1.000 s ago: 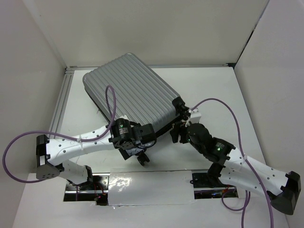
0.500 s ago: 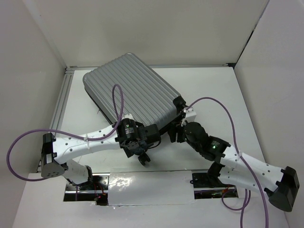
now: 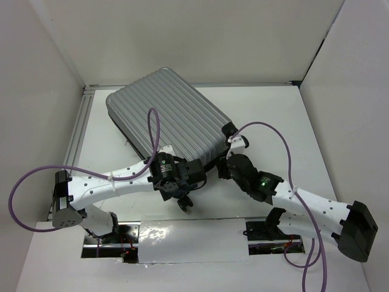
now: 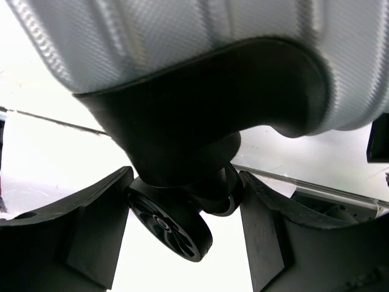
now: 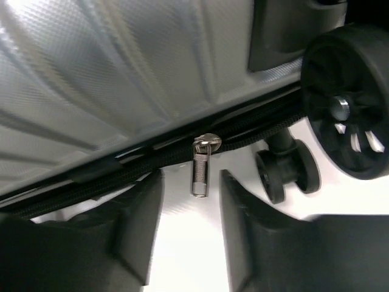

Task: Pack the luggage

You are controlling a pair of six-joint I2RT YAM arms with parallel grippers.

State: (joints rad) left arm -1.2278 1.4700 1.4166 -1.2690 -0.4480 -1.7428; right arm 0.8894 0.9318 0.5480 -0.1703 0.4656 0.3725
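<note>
surface (image 3: 273, 115): white, walled in on three sides

luggage (image 3: 167, 118): lies flat on it, ribbed shell up, lid down, centred toward 11 o'clock in the top view. Long axis runs 10 to 4, wheel end at the 4-5 o'clock end, nearest the arms. Nothing of the inside shows, so can't say what's packed

left arm (image 3: 115, 179): reaches in from 8 o'clock to the near wheel corner

right arm (image 3: 310, 204): comes in from 4 o'clock to the other wheel corner

left pincer (image 4: 182, 201): spread wide, straddling a caster wheel (image 4: 170, 222) under the black corner housing. Its fingers (image 4: 91, 225) sit against it on either side. Reads as a clamp, holding the case by that wheel

right pincer (image 5: 191, 201): jaws apart, not holding anything. It's lined up on the zip seam, with the side wheel (image 5: 349, 109) off at 2 o'clock in that view

zip pull (image 5: 200, 167): small metal tab hanging straight down from the seam, between the right fingers (image 5: 130, 219) with a gap on both sides

status, my read: lid is down, zip is the step in hand. The seam at 9 o'clock of the pull looks slightly gapped, so closing likely isn't finished. Left to do: pinch the tab, run it round the seam. Main risk is the thin tab slipping out of the pads
</note>
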